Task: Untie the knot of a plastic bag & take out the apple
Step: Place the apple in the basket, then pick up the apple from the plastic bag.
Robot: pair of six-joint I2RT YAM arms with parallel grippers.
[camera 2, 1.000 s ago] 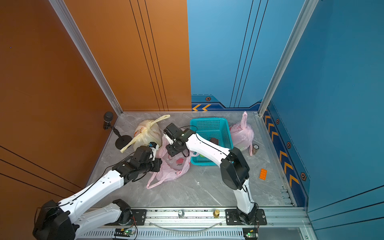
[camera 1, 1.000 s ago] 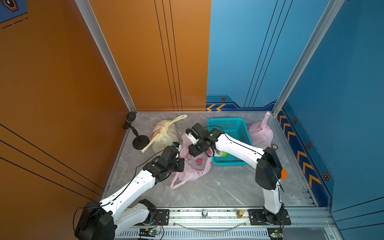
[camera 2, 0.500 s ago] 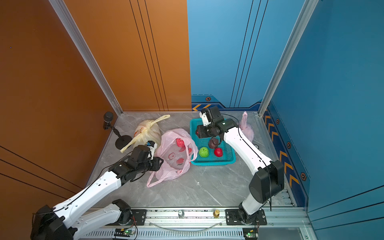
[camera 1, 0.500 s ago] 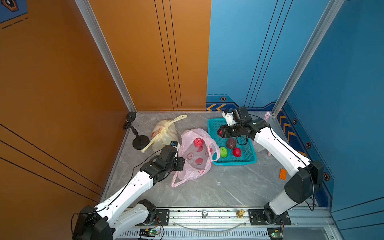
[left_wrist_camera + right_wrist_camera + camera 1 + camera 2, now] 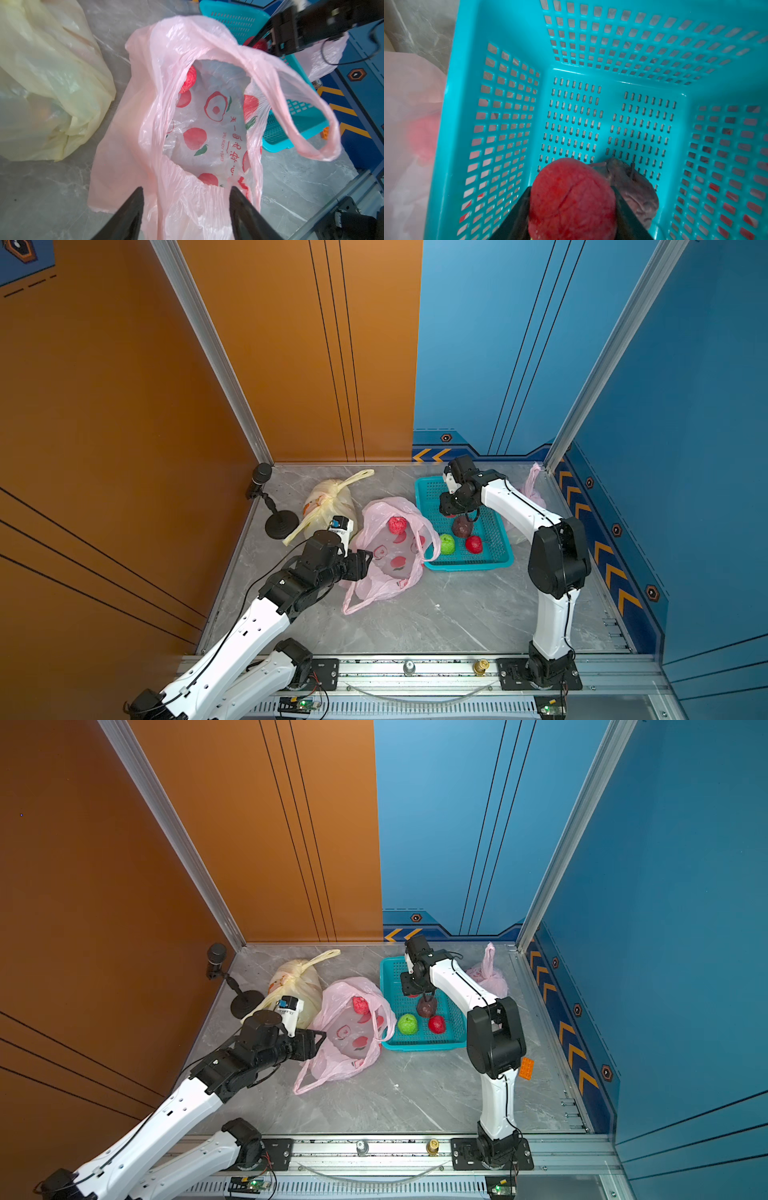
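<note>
Grey marble tabletop [image 5: 457, 614], walled in orange and blue, as seen in both top views: the pink plastic bag [image 5: 390, 576] lies untied at centre, its mouth gaping, with a bagged apple [image 5: 397, 525] showing inside near the far edge. At the bag's near rim sits the left gripper [image 5: 365, 562]. Just beside the bag stands a teal basket [image 5: 469, 562] holding a green apple [image 5: 447, 544], a red fruit [image 5: 473, 544] and a dark fruit [image 5: 462, 526]. The right gripper [image 5: 451, 512] hangs over the basket, close above the dark fruit. A full yellow bag [image 5: 328, 502] and a microphone stand [image 5: 280, 524] occupy the rear left. A second pink bag [image 5: 486, 973] stands by the right wall in a top view.

From the left wrist, the black fingers [image 5: 133, 209] stand wide apart. The pink plastic bag's crumpled rim [image 5: 187, 207] lies loose between them, with nothing pinched. Beyond them the mouth shows the printed lining and the bagged apple [image 5: 189, 81] at the far side.

From the right wrist, the jaws are closed on a red apple [image 5: 571, 203], held above the teal basket's [image 5: 508, 41] slotted floor. The dark fruit [image 5: 633, 187] sits just behind it.
</note>
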